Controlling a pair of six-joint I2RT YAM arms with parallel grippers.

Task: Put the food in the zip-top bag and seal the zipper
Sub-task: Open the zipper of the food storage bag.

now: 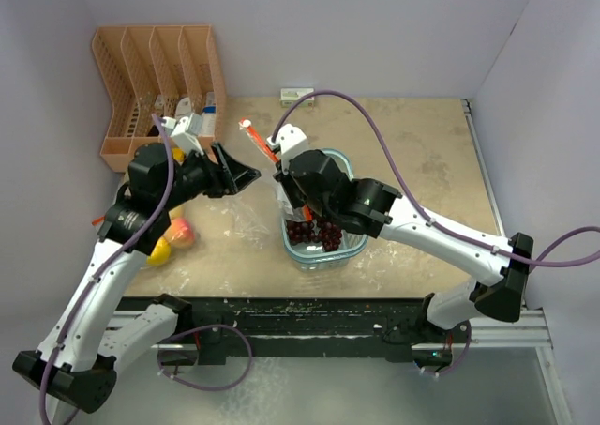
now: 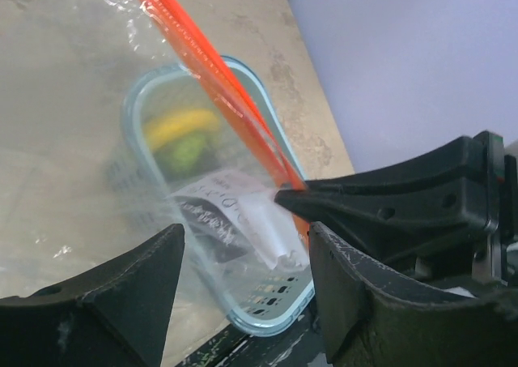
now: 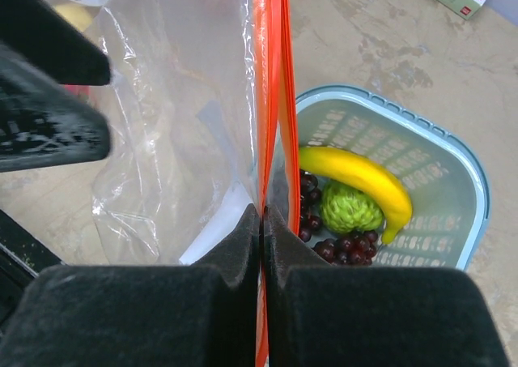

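The step in hand looks like opening the bag, before any food goes in. In the right wrist view the right gripper (image 3: 263, 215) has its two dark fingers pressed together on the thin orange-red zipper strip (image 3: 271, 75), holding the crinkly clear plastic zip-top bag (image 3: 162, 132) up so it hangs left of centre. Beside it, at the right of that frame, the light blue mesh basket (image 3: 465, 181) holds a dark red grape bunch (image 3: 344, 249), a yellow banana (image 3: 356, 177) and a green knobbly fruit (image 3: 350, 209). In the left wrist view the left gripper (image 2: 247, 241) is spread wide with nothing in it, just short of the strip. In the overhead view a pink-yellow peach-like fruit (image 1: 181, 234) and a yellow round fruit (image 1: 159, 251) lie at the left, under the left arm. The bag appears empty. Next, the left gripper probably needs to pinch the other lip and part the mouth.
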